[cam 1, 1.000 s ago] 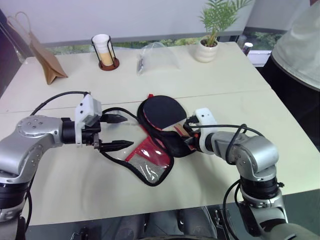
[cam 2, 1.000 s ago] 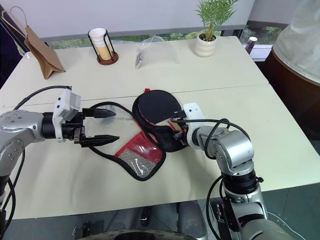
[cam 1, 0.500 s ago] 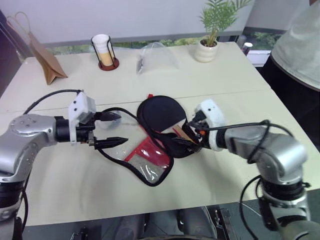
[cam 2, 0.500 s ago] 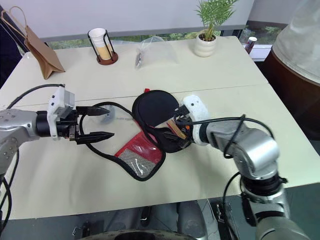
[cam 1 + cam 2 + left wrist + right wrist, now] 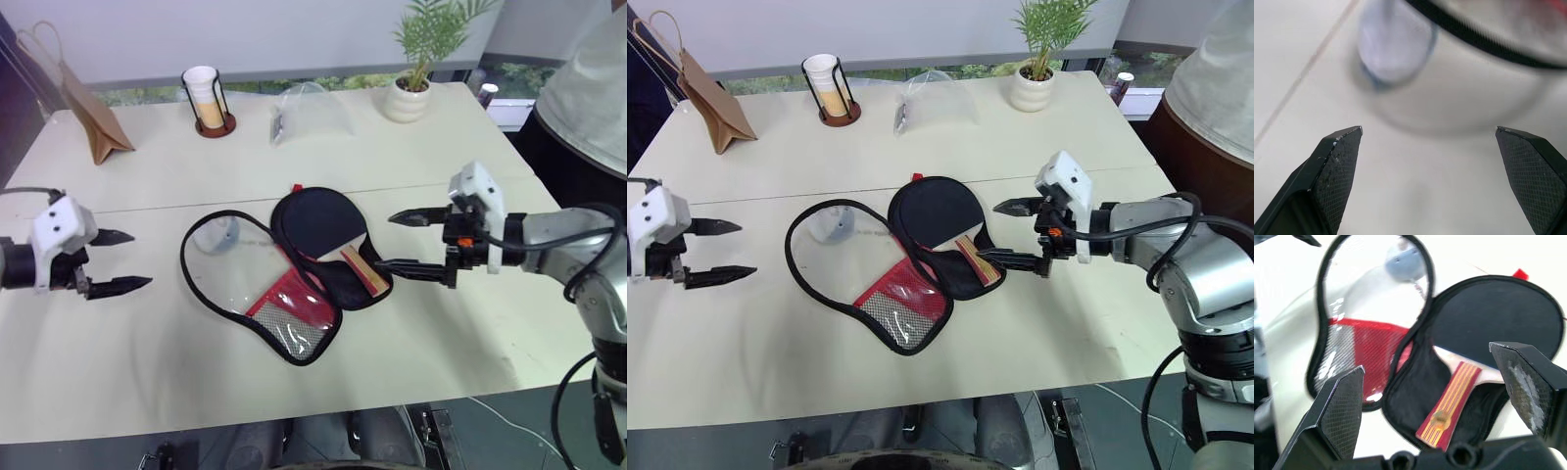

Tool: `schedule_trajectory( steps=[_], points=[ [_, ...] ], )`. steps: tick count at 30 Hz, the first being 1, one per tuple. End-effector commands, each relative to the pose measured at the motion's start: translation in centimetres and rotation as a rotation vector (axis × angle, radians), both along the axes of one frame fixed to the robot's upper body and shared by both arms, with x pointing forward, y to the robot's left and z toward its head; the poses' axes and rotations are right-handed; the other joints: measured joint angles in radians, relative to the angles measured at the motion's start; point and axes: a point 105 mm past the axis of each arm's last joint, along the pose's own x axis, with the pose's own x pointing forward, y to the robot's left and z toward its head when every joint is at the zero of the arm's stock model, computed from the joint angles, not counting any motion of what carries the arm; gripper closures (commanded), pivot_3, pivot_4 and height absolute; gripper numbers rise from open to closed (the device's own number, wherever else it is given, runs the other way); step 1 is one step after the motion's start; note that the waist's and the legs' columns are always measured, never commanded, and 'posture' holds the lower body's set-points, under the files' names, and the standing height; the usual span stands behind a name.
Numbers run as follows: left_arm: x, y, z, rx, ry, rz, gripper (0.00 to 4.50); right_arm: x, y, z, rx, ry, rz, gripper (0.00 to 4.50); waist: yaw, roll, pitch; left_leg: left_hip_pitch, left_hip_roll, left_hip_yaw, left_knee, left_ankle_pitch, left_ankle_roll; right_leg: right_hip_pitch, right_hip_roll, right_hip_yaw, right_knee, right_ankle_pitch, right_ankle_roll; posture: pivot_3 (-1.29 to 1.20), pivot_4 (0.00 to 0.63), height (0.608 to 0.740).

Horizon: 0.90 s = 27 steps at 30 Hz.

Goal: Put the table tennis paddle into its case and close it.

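**Two cream tables, paddle lying in open case**

Two cream tables (image 5: 441,157) are butting together. The paddle (image 5: 323,230) is lying in the open case (image 5: 294,284), handle pointing toward the right gripper (image 5: 411,242). Both grippers, left gripper (image 5: 116,260) included, are gaping wide, holding nothing.

Counter (image 5: 470,166) is carrying one table tennis paddle (image 5: 318,223), one open case (image 5: 294,313), one paper bag (image 5: 90,122), one cup holder (image 5: 208,98), one plastic bag (image 5: 309,113), one potted plant (image 5: 409,88). Two tools hovering: left tool (image 5: 113,261), right tool (image 5: 404,242).
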Motion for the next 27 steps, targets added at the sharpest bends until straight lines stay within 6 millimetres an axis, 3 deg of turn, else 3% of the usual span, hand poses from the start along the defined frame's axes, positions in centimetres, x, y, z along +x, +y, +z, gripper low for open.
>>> schedule_trajectory(
  steps=[1, 8, 15, 20, 27],
  points=[
    [-0.1, -1.0, -0.2, 0.047, -0.040, -0.066, 0.00, -0.8, 0.0, 2.7, 0.032, -0.057, 0.095, 0.03, 0.000, 0.001, 0.000, 0.000, 0.000, 0.000, 0.000, 0.000, 0.000, 0.000, 0.000, 0.000, 0.000, 0.000, 0.000, 0.00, 0.150, 0.740],
    [0.3, -5.2, -4.4, 0.059, -0.050, -0.209, 0.00, -1.3, 0.2, 3.8, -0.007, -0.084, 0.174, 0.03, 0.002, 0.000, 0.000, -0.002, 0.000, 0.000, 0.000, -0.001, 0.001, 0.000, -0.001, 0.000, -0.004, 0.000, 0.000, 0.00, 0.150, 0.740],
    [1.6, -9.2, -6.5, 0.043, -0.106, -0.337, 0.00, -1.3, 0.1, 4.2, -0.041, -0.101, 0.160, 0.03, 0.005, 0.001, 0.000, -0.004, 0.000, 0.000, 0.000, -0.001, 0.001, -0.001, -0.001, 0.000, -0.004, 0.001, 0.000, 0.00, 0.150, 0.740],
    [3.6, -12.7, -3.8, -0.132, -0.183, -0.370, 0.00, -1.4, -0.2, 4.4, -0.057, -0.118, 0.120, 0.03, 0.017, 0.001, 0.000, -0.006, -0.001, 0.000, 0.003, 0.000, 0.001, -0.001, 0.000, -0.001, -0.004, 0.002, 0.003, 0.00, 0.150, 0.740],
    [7.3, -18.0, 3.0, -0.391, -0.271, -0.450, 0.00, -1.1, -1.4, 5.2, -0.062, -0.176, 0.001, 0.03, 0.028, 0.000, 0.000, -0.007, -0.002, -0.001, 0.006, 0.000, 0.001, -0.001, 0.002, -0.003, -0.002, 0.003, 0.004, 0.00, 0.150, 0.740]
  ],
)
